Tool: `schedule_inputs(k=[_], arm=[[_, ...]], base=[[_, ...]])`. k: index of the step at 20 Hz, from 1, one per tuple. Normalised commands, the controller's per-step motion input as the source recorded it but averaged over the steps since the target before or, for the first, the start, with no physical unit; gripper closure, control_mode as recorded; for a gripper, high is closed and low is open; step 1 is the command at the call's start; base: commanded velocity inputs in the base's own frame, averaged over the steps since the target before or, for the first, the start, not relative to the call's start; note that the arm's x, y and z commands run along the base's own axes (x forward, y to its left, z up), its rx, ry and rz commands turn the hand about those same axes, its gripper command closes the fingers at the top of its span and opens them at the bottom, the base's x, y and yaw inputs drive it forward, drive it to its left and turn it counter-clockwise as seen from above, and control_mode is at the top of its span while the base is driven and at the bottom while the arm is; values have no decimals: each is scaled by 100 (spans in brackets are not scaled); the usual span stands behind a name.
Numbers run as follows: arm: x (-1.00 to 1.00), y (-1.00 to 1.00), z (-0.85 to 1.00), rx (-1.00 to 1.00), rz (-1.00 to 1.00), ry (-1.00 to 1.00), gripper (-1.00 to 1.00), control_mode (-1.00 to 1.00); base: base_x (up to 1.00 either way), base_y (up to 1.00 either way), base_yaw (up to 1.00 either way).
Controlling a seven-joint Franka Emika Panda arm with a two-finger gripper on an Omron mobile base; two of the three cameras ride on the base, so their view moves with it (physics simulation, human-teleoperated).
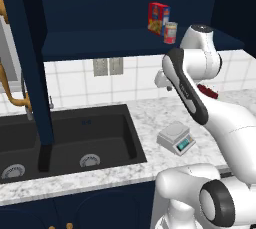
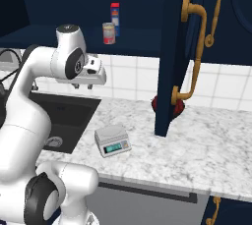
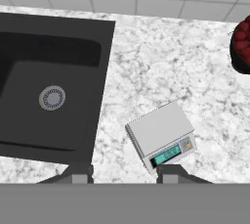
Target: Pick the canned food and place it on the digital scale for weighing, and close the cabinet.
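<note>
The cabinet [image 2: 172,47] stands open, its door [image 1: 30,63] hanging over the sink [image 1: 65,140]. The scale [image 1: 176,139] waits on the worktop [image 2: 197,145]. The can [image 1: 170,32] sits near the front of the shelf beside a box [image 1: 158,18]. The claw [image 2: 82,86], open and empty, could nudge that box when reaching.

One can of food [image 1: 170,32] on the open cabinet shelf [image 1: 125,45], and right beside it one red and yellow box [image 1: 158,18], so that's two items up there. Down on the marble counter [image 2: 197,145], one digital scale [image 3: 162,135], with a single teal display [image 3: 167,155] on its sloped front. One black sink [image 1: 65,138], and in it two round drains [image 1: 89,160]. On the tiled wall, two grey outlet plates [image 1: 108,66] side by side. One dark bowl of red fruit [image 3: 241,46] near the counter's back. Three curved brass handles [image 2: 193,52] on the navy doors in the right base view.
</note>
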Motion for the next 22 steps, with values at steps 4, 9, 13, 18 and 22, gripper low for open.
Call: schedule_inputs(k=[4,9,13,18,22], arm=[[-4,0,0,0,0,0,-100,-100],[-12,-1,-3,0,0,-17,-100,-100],[-20,-24,15,0,-3,-54,-100,-100],[-4,-24,34,0,-8,-49,-100,-100],[0,-14,42,0,-9,-31,-100,-100]], base=[[0,0,0],[0,0,0],[0,0,0],[0,0,0],[0,0,0]])
